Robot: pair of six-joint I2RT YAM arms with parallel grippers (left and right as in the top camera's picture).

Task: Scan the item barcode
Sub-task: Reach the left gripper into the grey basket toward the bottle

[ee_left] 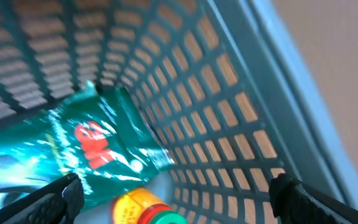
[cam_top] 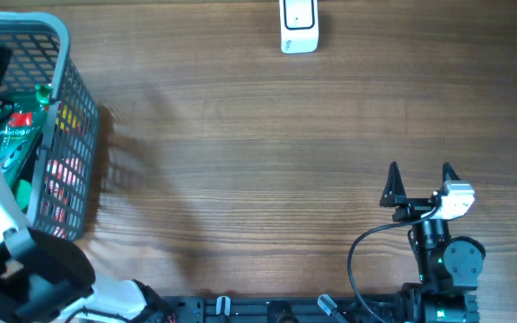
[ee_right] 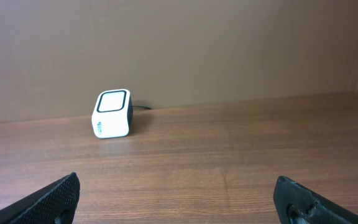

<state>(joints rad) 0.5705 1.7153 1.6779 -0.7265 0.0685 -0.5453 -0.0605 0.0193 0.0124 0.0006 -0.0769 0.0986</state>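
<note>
1. Inside the basket (ee_left: pixel 241 112), my left gripper (ee_left: pixel 176 191) hangs released over the green packet (ee_left: pixel 86 149).
2. I aim for its free edge, clear of the basket wall.
3. Outside the basket, my right gripper (cam_top: pixel 420 182) sits released.

The wood-grain surface (cam_top: pixel 267 152) carries two items. A grey mesh basket (cam_top: pixel 79 144) stands at the left edge, toward the far left corner. A white scanner (cam_top: pixel 299 25) stands at the far edge, slightly right of centre, well apart from the basket
</note>
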